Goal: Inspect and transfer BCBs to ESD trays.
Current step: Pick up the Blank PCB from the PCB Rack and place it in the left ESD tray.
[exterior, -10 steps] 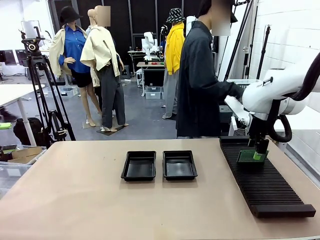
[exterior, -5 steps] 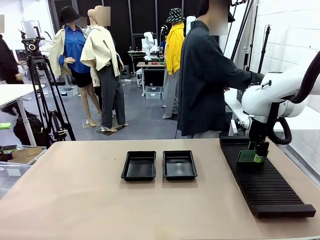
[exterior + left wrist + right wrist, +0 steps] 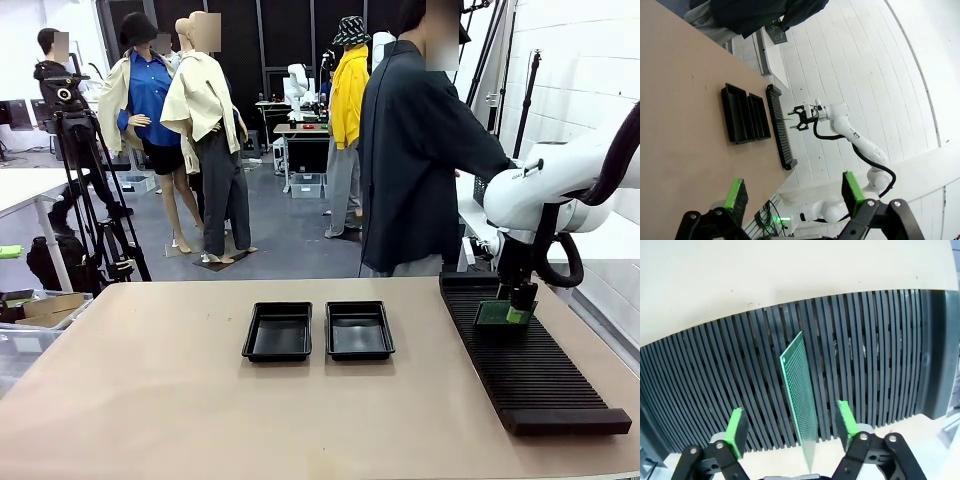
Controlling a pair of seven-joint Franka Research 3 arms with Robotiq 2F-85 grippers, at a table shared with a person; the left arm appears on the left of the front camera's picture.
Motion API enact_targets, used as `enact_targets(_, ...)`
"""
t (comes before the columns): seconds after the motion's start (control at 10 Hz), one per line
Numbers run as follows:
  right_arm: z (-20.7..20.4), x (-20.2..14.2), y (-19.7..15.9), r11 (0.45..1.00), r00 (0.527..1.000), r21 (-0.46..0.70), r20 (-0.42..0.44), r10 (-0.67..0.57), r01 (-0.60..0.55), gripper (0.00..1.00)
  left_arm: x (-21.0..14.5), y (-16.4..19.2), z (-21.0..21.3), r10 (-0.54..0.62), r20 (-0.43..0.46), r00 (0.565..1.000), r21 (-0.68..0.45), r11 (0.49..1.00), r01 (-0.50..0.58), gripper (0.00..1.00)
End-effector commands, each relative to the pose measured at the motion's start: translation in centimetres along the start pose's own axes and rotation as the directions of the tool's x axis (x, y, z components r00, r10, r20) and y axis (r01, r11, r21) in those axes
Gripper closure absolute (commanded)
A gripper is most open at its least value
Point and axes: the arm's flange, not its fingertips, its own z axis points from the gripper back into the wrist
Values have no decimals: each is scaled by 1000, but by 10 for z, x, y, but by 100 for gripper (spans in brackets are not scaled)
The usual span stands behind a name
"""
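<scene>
- Standing on edge in the black ribbed rack point(image 3: 875, 365): one green BCB point(image 3: 801, 390), speckled face, leaning a little. Its foot prob. sits in a slot, but the contact line is hard to make out.
- R tool point(image 3: 790, 429) straddles the BCB, w/ a green pad point(image 3: 736, 432) on either side. Gap visible both sides, so jaws apart and not clamped on the board.
- Front view: R arm point(image 3: 560, 185) comes in from the right, w/ the tool pointing straight down over the far end of the rack and the BCB at its fingertips.
- Rack lies on the right side of the surface point(image 3: 150, 400), long axis running far to near.
- 2 ESD trays point(image 3: 278, 331) sit side by side at mid-surface. They are black and shallow w/ sloping rims, and only a thin strip of surface shows between them. Both are well apart from the rack, on its left.
- BCB is in the rack, not in either tray.
- L tool point(image 3: 794, 192): jaws wide apart, green pads facing each other. It is held up off the surface, and its camera looks across at the trays, rack and R arm farther off.
- L wrist view also shows the BCB as a small green sliver at the R tool's tips, above the rack.
- Person point(image 3: 410, 170) in a dark top stands at the far side, body turned toward picture right, one arm reaching that way behind the R arm.
</scene>
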Motion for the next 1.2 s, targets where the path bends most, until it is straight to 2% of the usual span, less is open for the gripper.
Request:
enact_targets(0.0,-2,-1,-8,1000,999,-9,-24,23,-24,38,-1,-2,2,-1,4,1000,0,1000,1,0)
enact_targets(0.4,1,-2,-11,1000,1000,-18,-6,25,-25,93,-1,-2,2,-1,4,1000,0,1000,1,0)
enact_targets(0.5,1,-3,-11,1000,1000,-18,-4,25,-25,100,-1,-2,2,-1,4,1000,0,1000,1,0)
enact_targets(1.1,2,-3,-14,1000,1000,-6,7,25,-24,100,-1,-2,2,-1,4,1000,0,1000,1,0)
